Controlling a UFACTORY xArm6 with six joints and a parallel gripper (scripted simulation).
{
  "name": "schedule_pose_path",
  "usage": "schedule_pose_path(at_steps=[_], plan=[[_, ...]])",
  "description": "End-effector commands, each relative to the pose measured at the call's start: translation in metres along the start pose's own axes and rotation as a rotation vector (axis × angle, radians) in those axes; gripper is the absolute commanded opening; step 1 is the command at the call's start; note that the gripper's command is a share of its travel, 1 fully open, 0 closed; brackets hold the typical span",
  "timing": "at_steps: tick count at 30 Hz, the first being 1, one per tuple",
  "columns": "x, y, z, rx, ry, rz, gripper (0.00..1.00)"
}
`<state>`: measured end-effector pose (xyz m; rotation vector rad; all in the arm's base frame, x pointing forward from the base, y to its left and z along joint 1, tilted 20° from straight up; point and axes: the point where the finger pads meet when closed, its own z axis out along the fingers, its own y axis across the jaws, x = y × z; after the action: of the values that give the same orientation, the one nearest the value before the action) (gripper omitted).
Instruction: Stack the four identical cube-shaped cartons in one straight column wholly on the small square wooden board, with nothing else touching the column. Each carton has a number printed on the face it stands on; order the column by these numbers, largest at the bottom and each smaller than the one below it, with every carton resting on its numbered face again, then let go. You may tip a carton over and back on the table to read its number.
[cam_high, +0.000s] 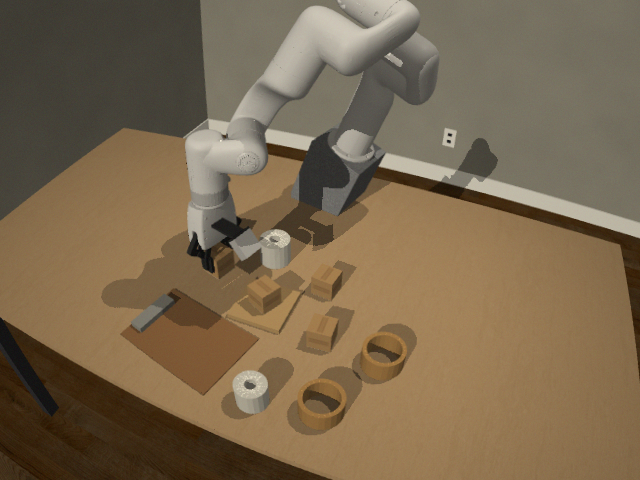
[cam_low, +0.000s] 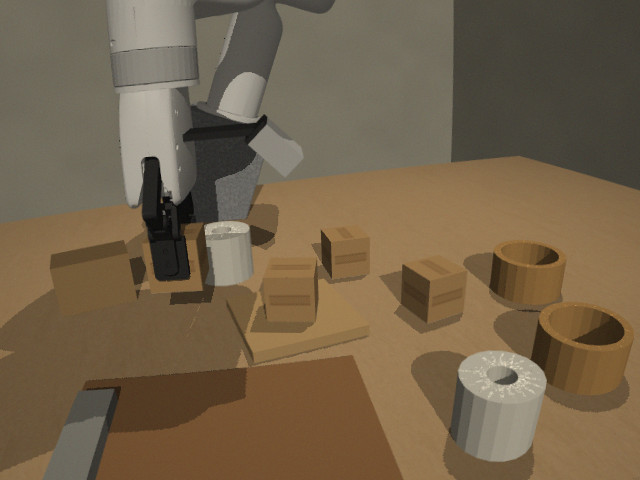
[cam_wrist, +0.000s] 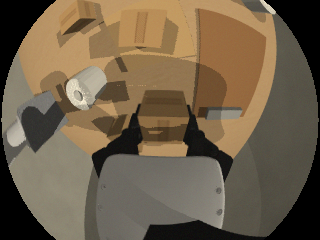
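Top view: the white arm (cam_high: 289, 77) bends down from its grey pedestal (cam_high: 310, 192) at upper centre, and its last link points straight down at left of centre. The gripper (cam_high: 214, 258) is clamped, partly closed, on a carton (cam_high: 225, 261) that sits just beside a white roll (cam_high: 276, 249). A second carton (cam_high: 264, 293) stands on the small wooden board (cam_high: 268, 321) at centre. Two more cartons (cam_high: 326, 281) (cam_high: 321, 332) sit on the table (cam_high: 491, 310) to its right, near each other but apart.

Exterior view: the gripper (cam_low: 173, 253) hangs vertically at left of frame, one black finger (cam_low: 166, 258) pressed flat on the near face of the held carton (cam_low: 195, 248). The carton looks slightly tilted; whether it touches the table I cannot tell. All the cartons are plain brown cubes with a darker tape strip; no number is visible.

Wrist view: both dark fingers flank the carton (cam_wrist: 163, 120) at frame centre, touching its side faces. The board carton (cam_wrist: 142, 28) lies above it in the frame.
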<state>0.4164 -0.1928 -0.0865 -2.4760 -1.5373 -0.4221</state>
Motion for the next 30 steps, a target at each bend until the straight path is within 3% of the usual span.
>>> schedule_pose_path(at_steps=[1,3,5,7,10,13,19,30], plan=[[0.003,-0.002,-0.027,0.007,0.000,0.000,0.00],[0.025,-0.004,-0.035,0.007,-0.001,0.000,0.00],[0.067,-0.013,-0.049,0.006,-0.001,0.000,0.00],[0.067,-0.013,-0.049,0.006,-0.001,0.000,0.00],[0.106,-0.025,-0.061,0.006,0.001,0.000,0.00],[0.108,-0.025,-0.058,0.006,0.001,0.000,0.00],[0.108,-0.025,-0.015,0.007,0.000,0.000,0.00],[0.108,-0.025,-0.008,0.007,0.000,0.000,0.00]])
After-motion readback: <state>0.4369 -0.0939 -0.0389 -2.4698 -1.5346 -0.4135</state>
